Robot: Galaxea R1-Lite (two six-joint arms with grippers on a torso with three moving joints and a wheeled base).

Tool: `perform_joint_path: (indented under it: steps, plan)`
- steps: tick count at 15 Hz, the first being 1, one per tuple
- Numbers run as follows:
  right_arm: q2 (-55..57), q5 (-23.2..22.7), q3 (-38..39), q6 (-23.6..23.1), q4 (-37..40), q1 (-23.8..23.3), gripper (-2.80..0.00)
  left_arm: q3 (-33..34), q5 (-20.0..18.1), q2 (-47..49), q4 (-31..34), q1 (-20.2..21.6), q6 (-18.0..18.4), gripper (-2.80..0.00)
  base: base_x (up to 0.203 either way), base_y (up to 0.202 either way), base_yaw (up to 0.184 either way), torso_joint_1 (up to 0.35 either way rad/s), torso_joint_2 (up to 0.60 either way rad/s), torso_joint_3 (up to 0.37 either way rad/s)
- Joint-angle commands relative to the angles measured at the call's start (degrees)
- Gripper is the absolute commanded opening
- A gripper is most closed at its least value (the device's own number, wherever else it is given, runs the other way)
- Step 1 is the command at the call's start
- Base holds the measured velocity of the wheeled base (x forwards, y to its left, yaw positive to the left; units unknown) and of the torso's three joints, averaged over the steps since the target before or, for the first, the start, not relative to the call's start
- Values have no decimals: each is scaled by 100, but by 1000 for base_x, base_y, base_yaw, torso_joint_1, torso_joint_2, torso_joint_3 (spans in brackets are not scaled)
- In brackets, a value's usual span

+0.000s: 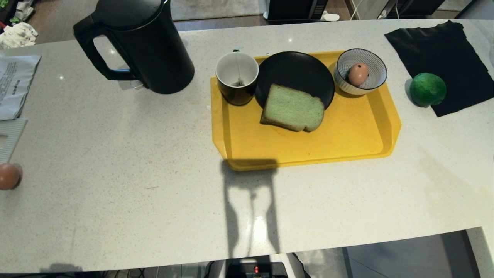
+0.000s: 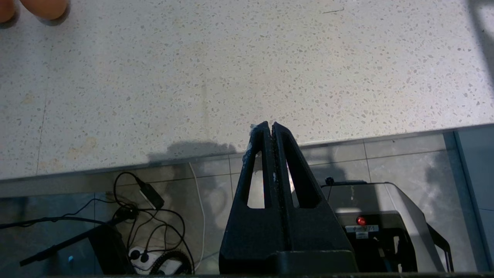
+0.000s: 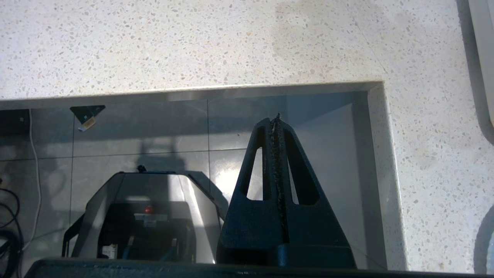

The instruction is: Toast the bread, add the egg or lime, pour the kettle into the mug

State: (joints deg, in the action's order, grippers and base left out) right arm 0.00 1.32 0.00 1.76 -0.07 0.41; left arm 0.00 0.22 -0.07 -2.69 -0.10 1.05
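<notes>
A pale green bread slice leans on the near rim of a black plate on the yellow tray. The black mug with a tea-bag string stands at the tray's far left corner. An egg lies in a striped bowl at the tray's far right. The green lime rests right of the tray. The black kettle stands far left. Neither arm shows in the head view. My left gripper and right gripper hang shut and empty by the counter's near edge.
A black cloth lies at the far right under the lime. Another brown egg sits at the left edge, with papers behind it. The counter has a notch at the near right; cables lie on the floor below.
</notes>
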Motion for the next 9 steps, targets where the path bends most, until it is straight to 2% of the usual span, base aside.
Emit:
perform_joint_path:
  steps: [1, 9]
  plan:
    - [0, 0, 9, 0, -1, 2, -280, 97, 4, -1, -3, 1, 27, -280, 0, 0, 0, 0, 0, 0]
    - [0, 0, 9, 9, -1, 2, -280, 95, -19, -1, -1, 1, 21, -280, 0, 0, 0, 0, 0, 0]
